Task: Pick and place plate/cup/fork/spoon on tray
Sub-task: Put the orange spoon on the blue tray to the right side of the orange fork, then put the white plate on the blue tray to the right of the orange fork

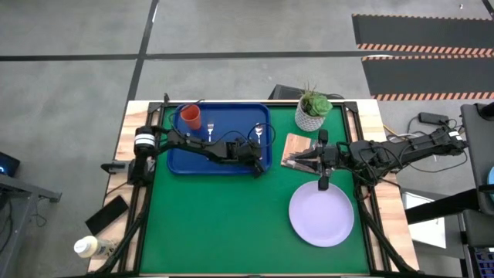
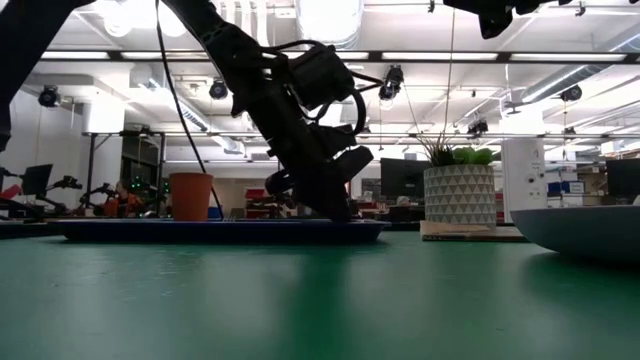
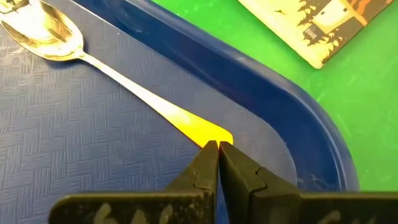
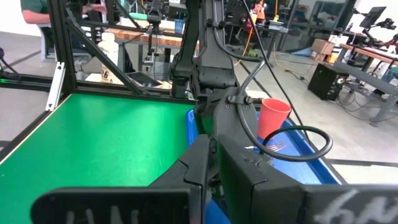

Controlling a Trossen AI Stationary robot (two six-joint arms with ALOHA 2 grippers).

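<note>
Both fingers of my left end effector sit closed, touching the spoon handle's tip on the tray; only the high and low views show the plate.

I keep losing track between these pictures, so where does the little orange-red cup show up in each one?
High view: the cup stands in the tray's far left corner.
Low view: cup at left, on the tray.
Left wrist view: not in it; only the spoon on the tray.
Right wrist view: cup right of centre, behind the left arm.
Shared landmark: the blue tray.
</note>
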